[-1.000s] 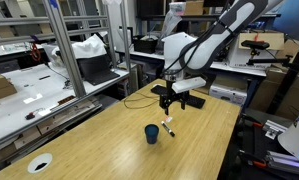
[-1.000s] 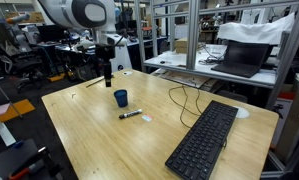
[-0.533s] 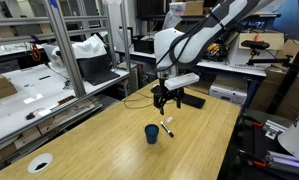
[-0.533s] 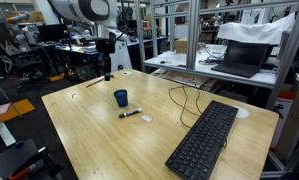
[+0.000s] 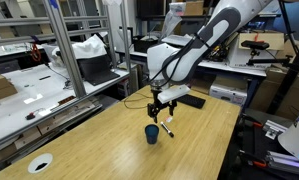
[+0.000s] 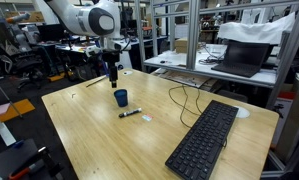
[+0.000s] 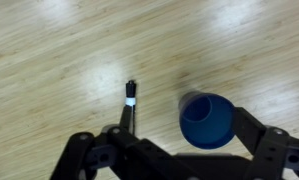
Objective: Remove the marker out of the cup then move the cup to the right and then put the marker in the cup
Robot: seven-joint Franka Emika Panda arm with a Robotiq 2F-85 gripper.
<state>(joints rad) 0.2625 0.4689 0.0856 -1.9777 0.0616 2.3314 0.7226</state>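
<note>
The gripper (image 5: 160,108) hangs just above the dark blue cup (image 5: 151,133). Its fingers are spread wide and hold nothing. The marker (image 5: 167,128) lies flat on the wooden table (image 5: 99,140), just beside the cup, not touching.

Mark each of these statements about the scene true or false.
1. The marker lies on the table, outside the cup. True.
2. The gripper is holding the cup. False: it hovers above the cup, open and empty.
3. The cup stands upright. True.
4. The keyboard sits between the cup and the marker. False: the marker lies just beside the cup, and the keyboard is well apart from both.
</note>
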